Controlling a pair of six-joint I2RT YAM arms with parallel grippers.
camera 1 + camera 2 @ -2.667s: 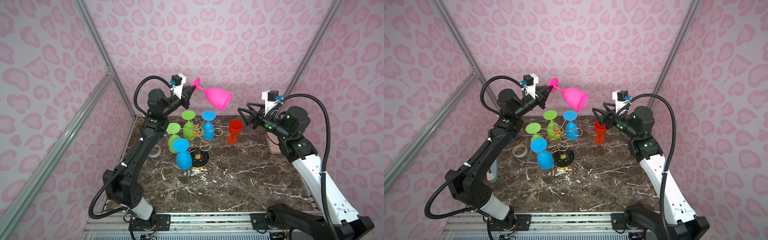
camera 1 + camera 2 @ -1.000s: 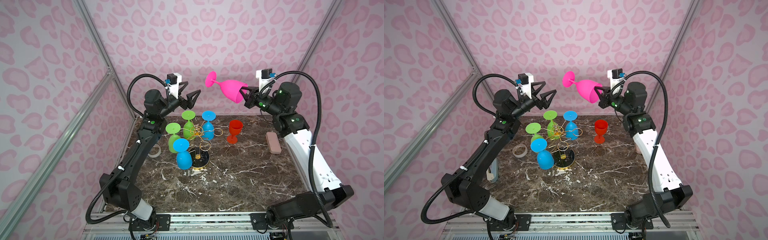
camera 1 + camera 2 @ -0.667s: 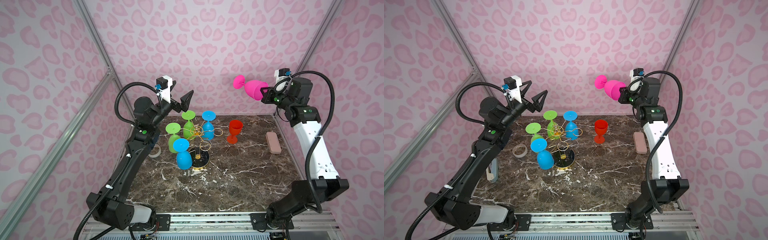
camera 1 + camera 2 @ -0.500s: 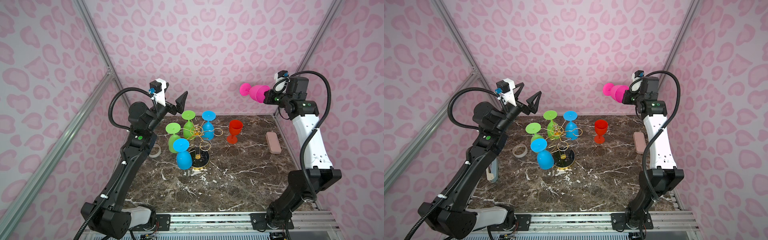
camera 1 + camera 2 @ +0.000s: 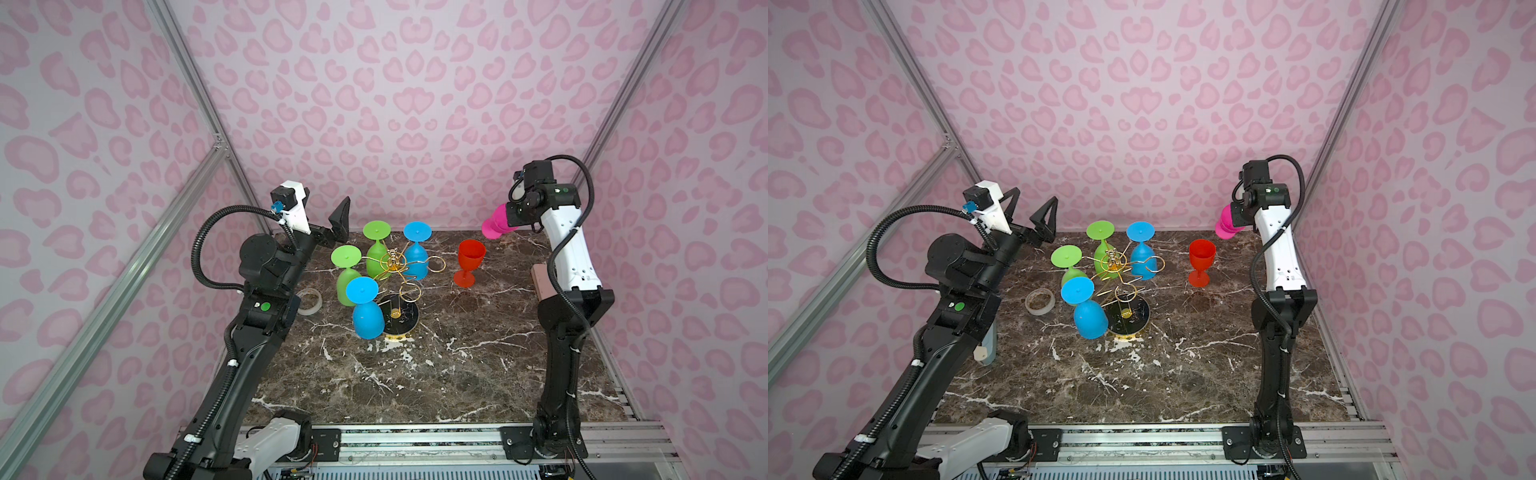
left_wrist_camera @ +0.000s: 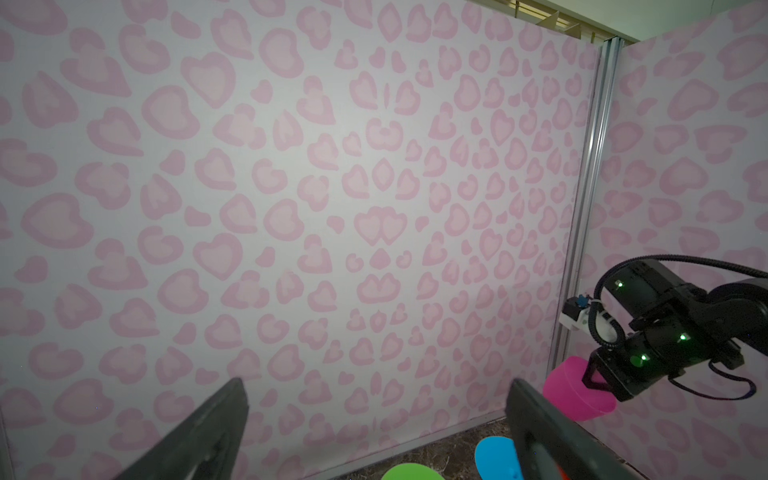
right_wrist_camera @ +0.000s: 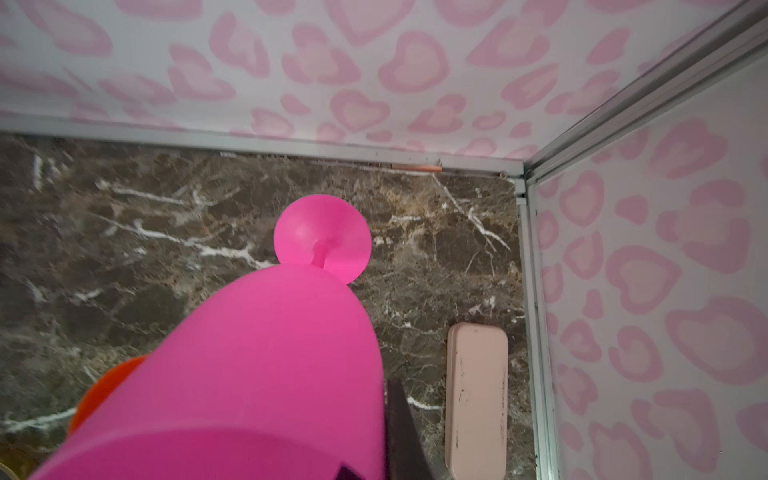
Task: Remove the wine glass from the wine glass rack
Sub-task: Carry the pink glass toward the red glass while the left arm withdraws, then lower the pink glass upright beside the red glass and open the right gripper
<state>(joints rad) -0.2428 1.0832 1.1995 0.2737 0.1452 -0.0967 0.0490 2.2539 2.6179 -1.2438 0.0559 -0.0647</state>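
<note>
Wine glass swung rightward, foot now down, right fingers gripping

the pink wine glass is off the rack. the right pincer grips it at the bowl's rim. it is tilted, its round foot pointing down and away, over the table near the 1 o'clock corner. the rack is thin gold wire loops on a stem over a round black gold-rimmed base. it stands upright, just toward 9 o'clock from the table's middle. green glasses hang foot-up at its 9 and 11 o'clock, blue glasses at 1 and 7.
</note>
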